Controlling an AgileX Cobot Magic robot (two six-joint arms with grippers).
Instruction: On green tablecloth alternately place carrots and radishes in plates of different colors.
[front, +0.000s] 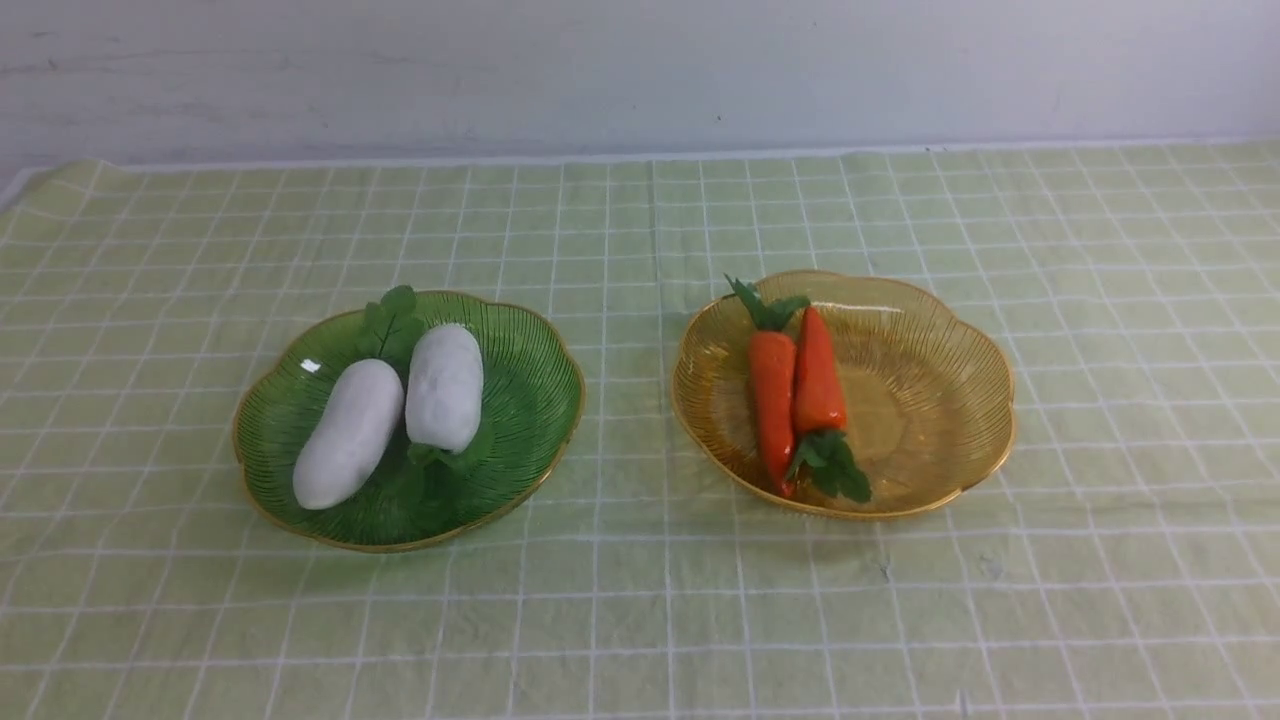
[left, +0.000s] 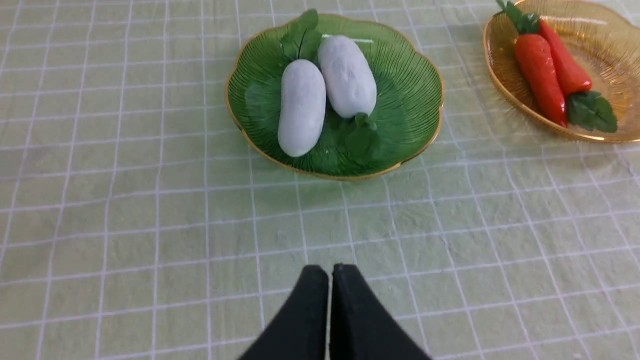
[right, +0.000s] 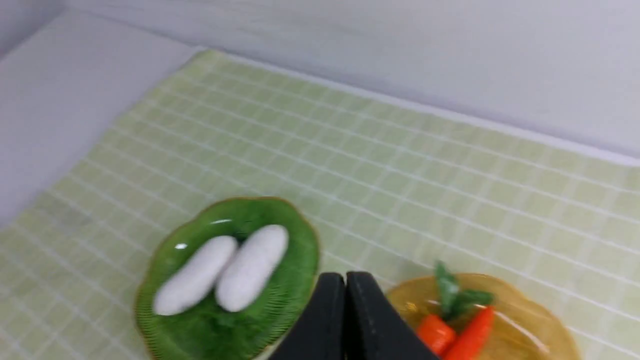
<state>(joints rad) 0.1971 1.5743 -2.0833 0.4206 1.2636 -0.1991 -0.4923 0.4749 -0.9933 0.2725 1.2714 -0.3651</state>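
Two white radishes (front: 400, 410) lie side by side in the green plate (front: 520, 420) at left on the green tablecloth (front: 640, 620). Two orange carrots (front: 795, 395) lie side by side in the amber-yellow plate (front: 930, 400) at right. Neither gripper shows in the front view. In the left wrist view my left gripper (left: 330, 272) is shut and empty, above bare cloth short of the green plate (left: 410, 100) and its radishes (left: 325, 90). In the right wrist view my right gripper (right: 345, 280) is shut and empty, raised between the green plate (right: 300, 250) and the amber-yellow plate (right: 530, 320) with the carrots (right: 455, 335).
A pale wall (front: 640, 70) runs along the cloth's far edge. A bare white table surface (right: 60, 110) lies beyond the cloth's left side.
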